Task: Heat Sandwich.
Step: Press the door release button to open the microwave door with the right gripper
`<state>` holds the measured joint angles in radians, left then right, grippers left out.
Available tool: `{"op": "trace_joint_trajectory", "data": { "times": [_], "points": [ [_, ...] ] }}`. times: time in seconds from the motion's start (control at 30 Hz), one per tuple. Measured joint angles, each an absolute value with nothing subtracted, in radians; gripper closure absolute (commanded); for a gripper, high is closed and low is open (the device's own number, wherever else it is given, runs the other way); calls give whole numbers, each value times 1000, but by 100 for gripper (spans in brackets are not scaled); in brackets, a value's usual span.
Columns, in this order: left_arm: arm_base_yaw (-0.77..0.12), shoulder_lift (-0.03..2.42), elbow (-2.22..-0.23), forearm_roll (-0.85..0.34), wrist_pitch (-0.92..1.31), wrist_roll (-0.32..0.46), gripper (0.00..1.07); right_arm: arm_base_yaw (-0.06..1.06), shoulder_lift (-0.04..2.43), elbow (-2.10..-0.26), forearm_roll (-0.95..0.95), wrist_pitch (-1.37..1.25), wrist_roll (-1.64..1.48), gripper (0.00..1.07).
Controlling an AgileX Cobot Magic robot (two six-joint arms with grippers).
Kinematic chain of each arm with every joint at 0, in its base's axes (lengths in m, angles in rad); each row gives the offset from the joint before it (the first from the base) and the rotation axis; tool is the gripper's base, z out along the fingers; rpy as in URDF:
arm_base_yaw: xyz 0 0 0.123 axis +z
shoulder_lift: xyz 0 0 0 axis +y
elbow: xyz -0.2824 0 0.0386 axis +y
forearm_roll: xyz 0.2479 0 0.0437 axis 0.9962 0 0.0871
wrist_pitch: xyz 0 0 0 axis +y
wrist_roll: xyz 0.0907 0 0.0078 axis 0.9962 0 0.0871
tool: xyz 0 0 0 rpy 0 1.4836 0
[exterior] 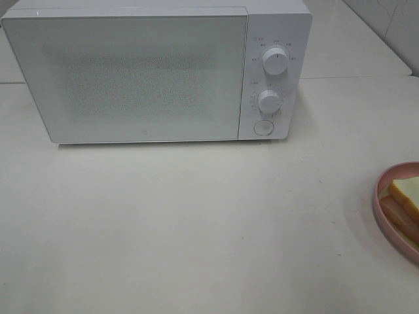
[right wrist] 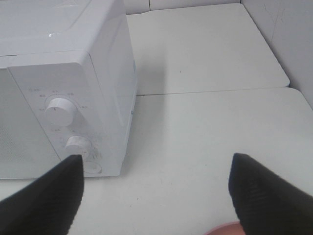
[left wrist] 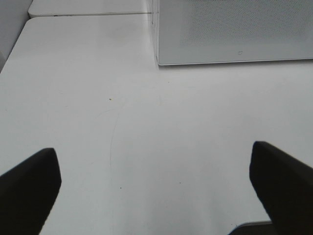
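Sandwich slices lie on the pink plate at the right edge of the white table, well apart from the microwave, whose door is closed (its panel carries two knobs and a round button). We see the left gripper spread wide above the table, holding nothing. The right gripper also stands wide and holds nothing, with the microwave's panel beyond one finger and a bit of pink rim near the other.
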<state>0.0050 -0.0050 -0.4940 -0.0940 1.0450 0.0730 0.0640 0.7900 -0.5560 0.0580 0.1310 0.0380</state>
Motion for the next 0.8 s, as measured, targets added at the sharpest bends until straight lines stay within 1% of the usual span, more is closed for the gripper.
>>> {"op": "trace_joint_trajectory", "data": {
  "times": [0.1,0.2,0.4,0.63,0.8],
  "points": [
    [5,-5,-494,-94,1045,73,9,64,897,-556,59,30,35,29],
    [5,-5,-494,-94,1045,73,9,64,947,-556,59,-22,35,30],
    [5,-5,-494,-94,1045,73,9,64,1105,-556,59,-218,35,30],
    [5,-5,-494,-94,1045,73,9,64,1201,-552,59,-354,30,30],
    [5,-5,-494,-94,1045,73,9,64,1243,-494,63,-479,17,30]
  ]
}}
